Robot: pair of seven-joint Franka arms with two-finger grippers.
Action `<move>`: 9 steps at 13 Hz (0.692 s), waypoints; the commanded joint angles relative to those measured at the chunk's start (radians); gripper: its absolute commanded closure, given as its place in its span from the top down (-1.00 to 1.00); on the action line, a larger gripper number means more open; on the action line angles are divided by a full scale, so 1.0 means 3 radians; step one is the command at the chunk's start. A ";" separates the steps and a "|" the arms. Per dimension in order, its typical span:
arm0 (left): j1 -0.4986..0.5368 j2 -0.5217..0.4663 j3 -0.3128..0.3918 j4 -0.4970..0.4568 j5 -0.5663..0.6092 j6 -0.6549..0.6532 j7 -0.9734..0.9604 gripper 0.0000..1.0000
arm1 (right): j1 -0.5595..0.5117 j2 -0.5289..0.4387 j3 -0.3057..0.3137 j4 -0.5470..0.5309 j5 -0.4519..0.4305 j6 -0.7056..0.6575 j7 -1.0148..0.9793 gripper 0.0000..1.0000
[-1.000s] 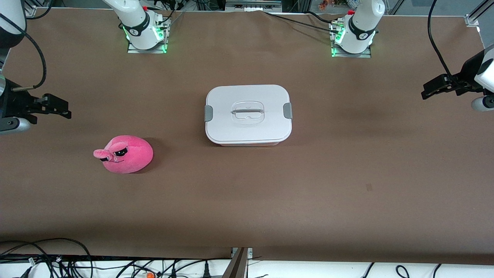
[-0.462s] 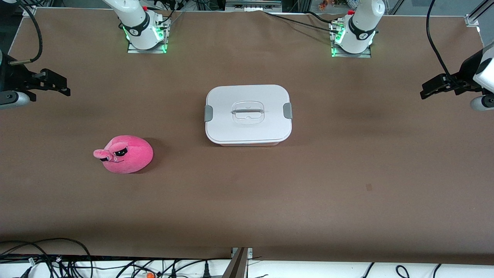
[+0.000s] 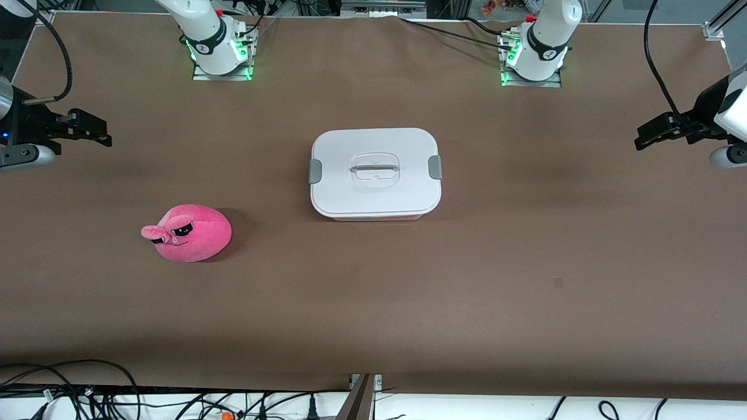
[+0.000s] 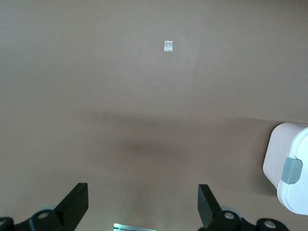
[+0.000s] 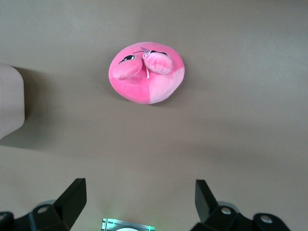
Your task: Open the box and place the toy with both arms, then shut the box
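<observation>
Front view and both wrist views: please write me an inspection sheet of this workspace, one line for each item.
Surface: brown table, one small pale mark on it.
Job's things: box at the middle, lid on, both grey clips down; toy nearer the front camera, toward the right arm's end.
Clutter: nothing seen.
Grippers: right gripper and left gripper each up over its own end of the table, jaws open, holding nothing.
Cables: black cables along the near edge, off the table.
Surroundings: two arm bases with green lights.
</observation>
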 commanded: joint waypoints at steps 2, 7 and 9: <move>-0.0001 -0.0020 0.0008 -0.0016 -0.0078 -0.0014 -0.0028 1.00 | -0.0013 -0.0020 0.0001 -0.0030 -0.0078 -0.0006 0.0008 1.00; -0.0001 -0.0020 0.0013 -0.0021 -0.0078 -0.0025 -0.0028 1.00 | -0.0014 0.0011 -0.0004 -0.0030 -0.0165 -0.0001 0.0008 1.00; -0.0001 -0.0020 0.0013 -0.0021 -0.0078 -0.0025 -0.0028 1.00 | -0.0014 0.0016 -0.0004 -0.0030 -0.0165 0.0005 0.0008 1.00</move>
